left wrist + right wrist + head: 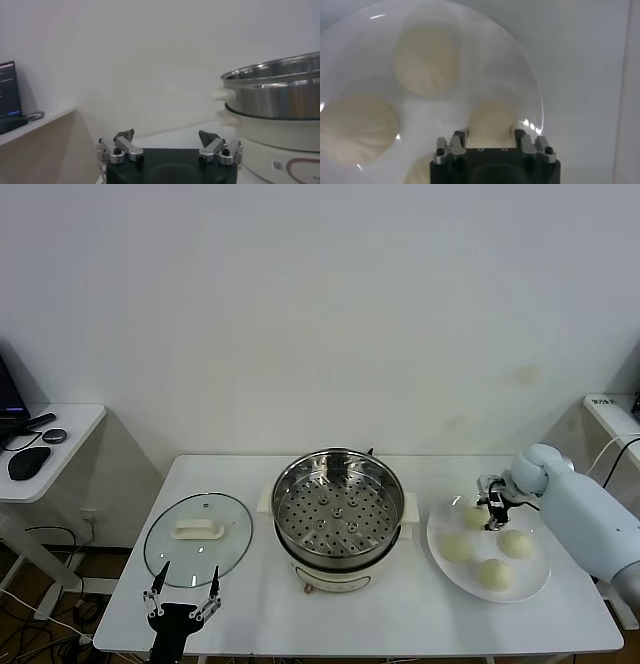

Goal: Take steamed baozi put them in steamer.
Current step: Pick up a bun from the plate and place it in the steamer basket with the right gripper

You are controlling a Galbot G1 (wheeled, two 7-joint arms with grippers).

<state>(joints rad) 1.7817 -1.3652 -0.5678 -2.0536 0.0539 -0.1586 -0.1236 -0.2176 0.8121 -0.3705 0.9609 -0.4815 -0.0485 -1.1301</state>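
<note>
Head view: I see right gripper [492, 511] down over plate [535, 576], four baozi [494, 575] on it; steamer [338, 506] well to its left, no buns inside. Left gripper [183, 595] parked near lid [197, 539], fingers wide.
Left wrist view: steamer [272, 92] just beyond spread fingers [122, 145].
Right wrist view: fingers [461, 137] straddle nearest bun [491, 120], not yet closed.

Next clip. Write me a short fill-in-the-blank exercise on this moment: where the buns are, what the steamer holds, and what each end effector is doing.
1. All four steamed baozi lie on the white ____.
2. The steamer basket holds ____ buns.
3. The right end effector is at the plate, its fingers either side of one ____.
4. The left end effector waits open just in front of the glass ____.

Missing words: plate; no; bun; lid
</note>
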